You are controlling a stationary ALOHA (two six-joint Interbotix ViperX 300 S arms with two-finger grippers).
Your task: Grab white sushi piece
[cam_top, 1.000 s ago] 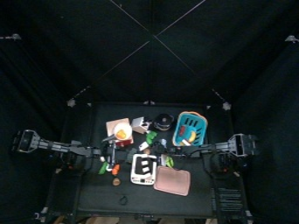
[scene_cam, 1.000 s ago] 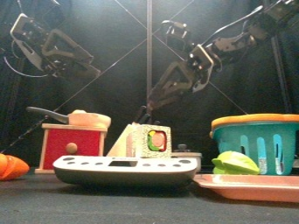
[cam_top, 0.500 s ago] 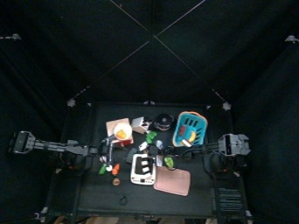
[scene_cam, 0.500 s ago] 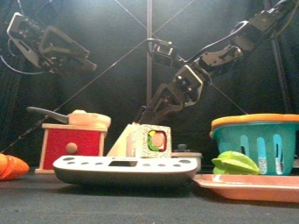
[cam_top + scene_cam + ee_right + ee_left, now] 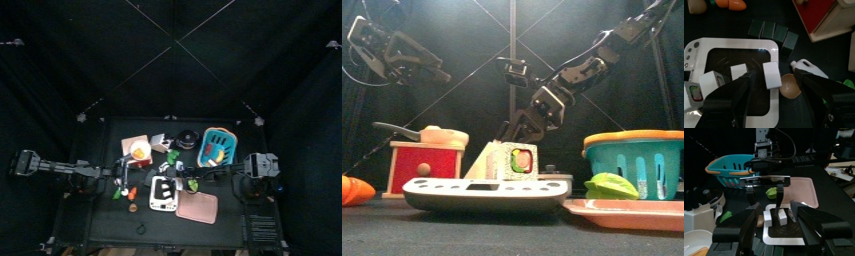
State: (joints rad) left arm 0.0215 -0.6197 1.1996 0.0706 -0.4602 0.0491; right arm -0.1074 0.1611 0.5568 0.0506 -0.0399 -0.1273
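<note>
Straddling blocky white sushi piece (image 5: 771,75): right pincer (image 5: 775,75).

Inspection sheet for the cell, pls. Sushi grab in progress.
Surface: black table, crowded in the middle.
Job's things: white sushi piece stands on the scale, between the right gripper's jaws; not yet gripped as far as seen.
Clutter: teal basket, pink tray, red box, green toy, brown egg-shaped thing.
Grippers: right gripper open over the scale; left gripper open, high, facing the scale.
Cables: thin black cable-like loop on the table near the front edge.
Surroundings: black curtains at the back and sides, front open to the room.
</note>
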